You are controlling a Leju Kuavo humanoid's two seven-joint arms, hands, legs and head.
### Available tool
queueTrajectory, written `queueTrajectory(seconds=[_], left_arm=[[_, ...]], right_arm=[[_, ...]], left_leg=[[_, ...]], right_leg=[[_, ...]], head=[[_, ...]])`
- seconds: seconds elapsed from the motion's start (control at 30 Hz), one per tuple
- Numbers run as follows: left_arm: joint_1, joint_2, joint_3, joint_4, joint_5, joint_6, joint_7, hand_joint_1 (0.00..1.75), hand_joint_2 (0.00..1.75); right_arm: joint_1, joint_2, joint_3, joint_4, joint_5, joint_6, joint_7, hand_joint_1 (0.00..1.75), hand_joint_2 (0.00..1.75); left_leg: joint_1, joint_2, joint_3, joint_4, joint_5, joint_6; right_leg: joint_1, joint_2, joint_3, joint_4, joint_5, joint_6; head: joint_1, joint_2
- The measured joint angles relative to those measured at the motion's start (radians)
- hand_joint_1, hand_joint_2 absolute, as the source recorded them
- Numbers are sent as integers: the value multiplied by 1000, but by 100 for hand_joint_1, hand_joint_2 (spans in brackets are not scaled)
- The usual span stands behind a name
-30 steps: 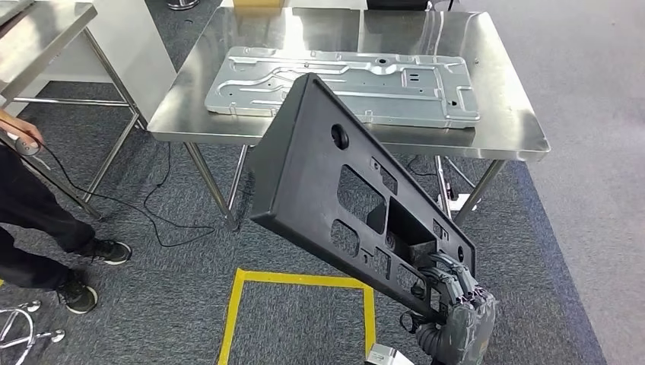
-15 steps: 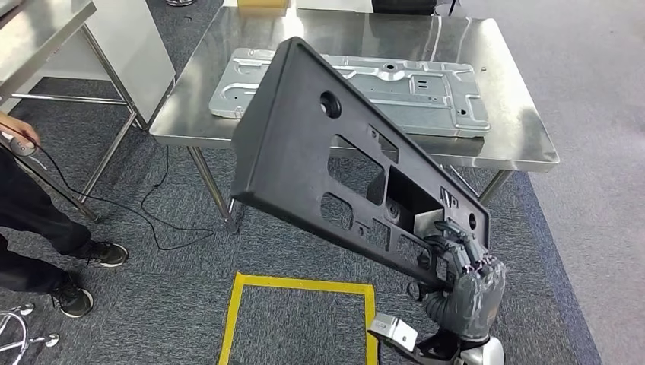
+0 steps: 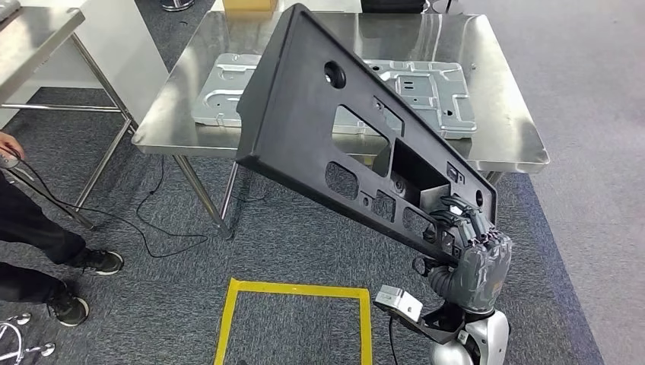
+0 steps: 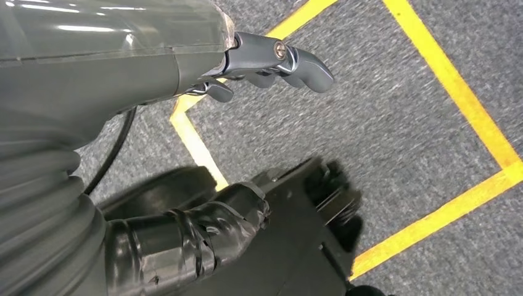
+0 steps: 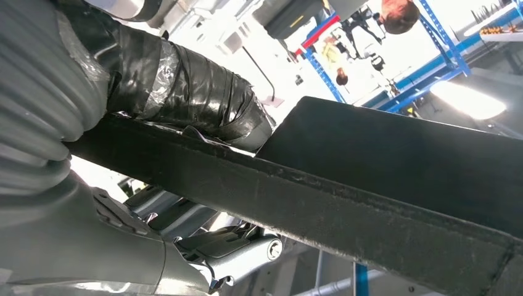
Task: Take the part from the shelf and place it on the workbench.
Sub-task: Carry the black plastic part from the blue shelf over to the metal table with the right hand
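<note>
Fingers [image 3: 462, 220] of the right hand [image 3: 471, 255] clamp one end of the black panel [image 3: 335, 129], tilted above the table's [image 3: 502, 129] near edge; so lopsided a hold could let it swing into the metal plate [image 3: 426, 87]; left hand [image 4: 271, 58] hangs apart-fingered.

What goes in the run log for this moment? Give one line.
right hand: holds black panel by one end | panel: tilted, in the air before steel table | left hand: holds nothing

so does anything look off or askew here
Yes: the black panel is held by one corner in the right robot hand, steeply tilted, its far end hanging unsupported over the workbench, which already carries a metal plate.
</note>
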Motion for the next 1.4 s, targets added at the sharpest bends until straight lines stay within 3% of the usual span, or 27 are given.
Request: queueTrajectory(seconds=[0.07, 0.1, 0.23, 0.3, 0.37, 0.4, 0.43, 0.47, 0.53, 0.6, 0.67, 0.77, 0.83, 0.9, 0.97, 1.03, 1.1, 1.17, 1.23, 1.3, 1.37, 1.4], left_arm=[[-2, 2, -1, 0, -2, 0, 1, 0, 175], [-3, 2, -1, 0, -3, 0, 1, 0, 175], [-2, 4, -3, 0, -6, -1, 2, 0, 175], [-3, 4, -4, 0, -8, -1, 2, 0, 175], [-5, 4, -4, 0, -8, -1, 2, 0, 175], [-5, 4, -4, 0, -8, -1, 2, 0, 175], [-4, 4, -4, 0, -8, -2, 2, 0, 175], [-3, 4, -4, 0, -8, -2, 2, 0, 175], [-3, 4, -4, 0, -8, -2, 2, 0, 175], [-4, 3, -4, 0, -9, -2, 2, 0, 175], [-6, 3, -4, 0, -9, -1, 2, 0, 175], [-7, 4, -4, 0, -11, -1, 2, 0, 175], [-7, 4, -5, 0, -13, -1, 2, 0, 175], [-6, 4, -5, 0, -14, -1, 2, 0, 175], [-3, 4, -5, 0, -15, -1, 3, 0, 175], [-2, 4, -5, 0, -15, -1, 3, 0, 175], [-2, 4, -5, 0, -15, -1, 3, 0, 175], [-2, 4, -5, 0, -15, -1, 4, 0, 175], [-5, 5, -5, 0, -16, -2, 4, 0, 175], [-8, 5, -6, 0, -17, -4, 4, 0, 175], [-9, 5, -6, 0, -17, -4, 4, 0, 175], [-9, 5, -7, 0, -18, -5, 3, 0, 175]], right_arm=[[-8, -2, 0, 3, 1, 0, 4, 175, 175], [-11, -4, 1, 5, 1, 0, 6, 175, 175], [-17, -8, 1, 10, 2, 0, 8, 175, 175], [-21, -12, 1, 12, 3, 0, 9, 175, 175], [-24, -15, 1, 15, 4, 0, 9, 175, 175], [-24, -17, 1, 18, 4, 0, 10, 175, 175], [-23, -18, 1, 21, 3, 0, 11, 175, 175], [-24, -19, 1, 23, 3, 0, 13, 175, 175], [-25, -21, 1, 25, 2, 0, 15, 175, 175], [-27, -21, 1, 26, 2, 0, 15, 175, 175], [-29, -22, 1, 29, 1, 0, 16, 175, 175], [-30, -22, 1, 30, -2, 0, 16, 175, 175], [-33, -22, 1, 31, -3, 0, 16, 175, 175], [-35, -22, 1, 33, -3, 0, 15, 175, 175], [-35, -23, 1, 35, -3, 0, 14, 175, 175], [-35, -23, 1, 35, -3, 0, 14, 175, 175], [-35, -23, 1, 35, -3, 0, 14, 175, 175], [-36, -23, 1, 35, -3, 0, 12, 175, 175], [-44, -23, 1, 35, -6, 0, 9, 175, 175], [-54, -23, 1, 34, -9, 0, 8, 175, 175], [-57, -23, 1, 33, -10, 0, 8, 175, 175], [-58, -23, 1, 33, -10, 0, 8, 175, 175]], left_leg=[[-7, 0, 50, -121, 53, 13], [-10, -1, 62, -151, 59, 17], [-10, -2, 77, -179, 59, 32], [-4, -2, 89, -192, 62, 42], [-5, -2, 94, -194, 57, 47], [-5, -2, 97, -193, 54, 47], [-4, -2, 101, -192, 50, 46], [-4, -3, 107, -191, 45, 45], [-3, -5, 118, -187, 33, 39], [-6, -6, 123, -182, 22, 28], [-8, -6, 124, -183, 18, 15], [-7, -5, 117, -161, -3, 0], [-5, -5, 69, -61, -50, -6], [-4, -5, -7, 70, -91, -8], [-3, -5, -44, 111, -77, -8], [-4, -5, -43, 93, -51, -7], [-4, -5, -40, 86, -46, -6], [-4, -5, -16, 24, -5, -3], [-8, -5, 36, -101, 48, 9], [-9, -6, 71, -177, 65, 23], [-3, -6, 82, -189, 66, 33], [-3, -5, 87, -192, 65, 37]], right_leg=[[3, 1, 8, 1, -8, 5], [3, 1, 9, 0, -10, 10], [0, -1, 9, 5, -20, 31], [-1, -2, -25, 77, -59, 39], [-4, -2, -96, 209, -111, 46], [-7, -2, -128, 257, -120, 49], [-9, -2, -144, 274, -110, 51], [-11, -2, -140, 249, -80, 52], [-15, -3, -86, 121, -2, 51], [-11, -3, -42, 22, 32, 45], [-6, -1, -36, 4, 26, 36], [-12, 0, -25, -7, 25, 19], [-13, -2, -16, -12, 22, 8], [-10, -3, -10, -12, 16, 2], [-7, -1, -3, -11, 9, 1], [-7, 0, 2, -10, 5, 1], [-6, 1, 2, -10, 4, 1], [-6, 1, 9, -10, 0, 3], [-4, 2, 19, -11, -10, 15], [-1, 2, 27, -12, -21, 32], [-1, 1, 9, 33, -48, 41], [-3, 1, -19, 87, -72, 43]], head=[[0, 0], [1, 0], [1, 0], [2, 0], [2, 0], [2, 0], [2, 0], [2, 0], [2, 0], [2, 0], [2, 0], [1, 0], [0, 0], [-1, 0], [-1, 0], [-1, 0], [-1, 0], [-1, 0], [0, 0], [0, 0], [1, 0], [1, 0]])
